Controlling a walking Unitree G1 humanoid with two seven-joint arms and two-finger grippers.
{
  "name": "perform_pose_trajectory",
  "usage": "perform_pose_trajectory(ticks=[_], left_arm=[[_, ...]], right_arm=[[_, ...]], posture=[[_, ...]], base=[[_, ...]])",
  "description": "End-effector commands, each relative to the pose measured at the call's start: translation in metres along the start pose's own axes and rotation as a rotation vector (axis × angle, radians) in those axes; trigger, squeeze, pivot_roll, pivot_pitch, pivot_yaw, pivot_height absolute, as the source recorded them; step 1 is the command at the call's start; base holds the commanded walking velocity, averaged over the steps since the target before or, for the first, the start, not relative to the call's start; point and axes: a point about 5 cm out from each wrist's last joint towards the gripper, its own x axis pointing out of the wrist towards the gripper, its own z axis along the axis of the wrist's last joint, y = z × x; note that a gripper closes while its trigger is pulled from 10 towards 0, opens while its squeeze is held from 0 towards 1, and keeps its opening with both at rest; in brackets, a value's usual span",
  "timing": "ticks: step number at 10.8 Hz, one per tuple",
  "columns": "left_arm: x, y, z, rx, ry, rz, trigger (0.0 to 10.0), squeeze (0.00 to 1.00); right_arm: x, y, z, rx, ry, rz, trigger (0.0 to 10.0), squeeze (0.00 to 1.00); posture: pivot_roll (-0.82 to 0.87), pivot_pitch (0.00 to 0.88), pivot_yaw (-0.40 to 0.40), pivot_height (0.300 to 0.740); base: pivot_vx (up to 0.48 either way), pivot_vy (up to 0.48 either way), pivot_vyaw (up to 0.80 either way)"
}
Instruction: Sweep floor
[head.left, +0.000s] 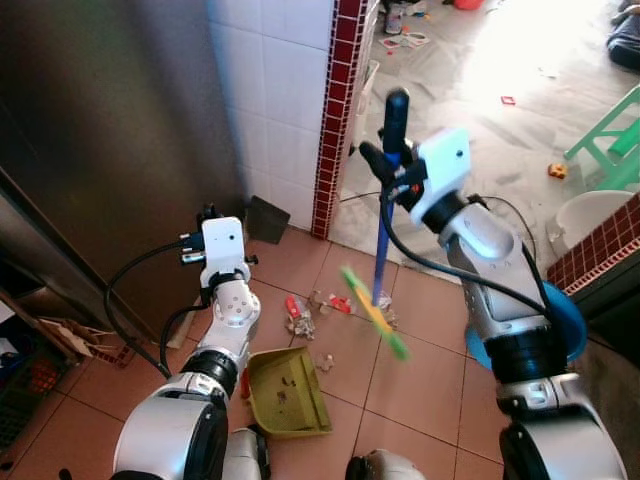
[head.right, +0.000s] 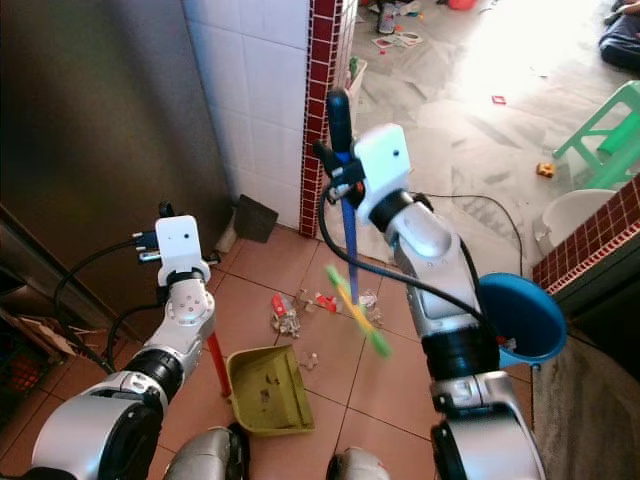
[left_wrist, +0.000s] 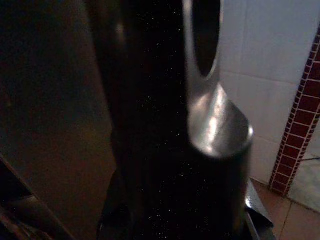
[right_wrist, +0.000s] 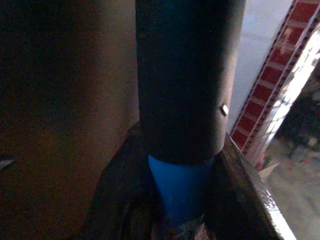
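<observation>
Left gripper (head.left: 205, 222) pinches the top of the dustpan's upright handle; the olive dustpan (head.left: 286, 388) rests on the near tiles, mouth toward the litter (head.left: 312, 312) just beyond it. Right gripper (head.left: 392, 165) clamps the blue broom (head.left: 381, 262) by its black grip, green-yellow head (head.left: 374, 312) blurred just right of the debris. Gathering step, by my reading; next the head should draw the scraps near-left into the pan.

- Both eye views look down from the head — sharing the tiled floor (head.left: 420, 390) and green dustpan (head.right: 265, 390).
- Each wrist view sits very close on a handle, facing the white wall (left_wrist: 270, 75).
</observation>
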Motion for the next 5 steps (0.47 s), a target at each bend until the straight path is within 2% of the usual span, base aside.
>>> perform_pose_trajectory(ticks=[1,2,3,5], left_arm=[[-0.001,-0.003,-0.002,0.012,0.014,-0.029,10.0,0.0],[-0.002,-0.006,-0.001,0.017,0.011,-0.047,10.0,0.0],[-0.002,-0.007,-0.001,0.02,0.012,-0.05,10.0,0.0],[-0.002,-0.01,-0.001,0.018,0.014,-0.07,10.0,0.0]], right_arm=[[0.001,0.014,-0.003,0.061,0.009,0.06,10.0,0.0],[0.001,0.024,-0.002,0.12,0.011,0.105,10.0,0.0],[0.002,0.026,0.003,0.202,-0.004,0.121,10.0,0.0],[0.007,0.015,0.021,0.413,-0.076,0.085,10.0,0.0]], posture=[[-0.08,0.097,-0.048,0.74],[-0.09,0.1,-0.044,0.74],[-0.09,0.1,-0.04,0.74],[-0.09,0.091,-0.033,0.74]], base=[[0.0,0.0,0.0],[0.0,0.0,0.0],[0.0,0.0,0.0],[0.0,0.0,0.0]])
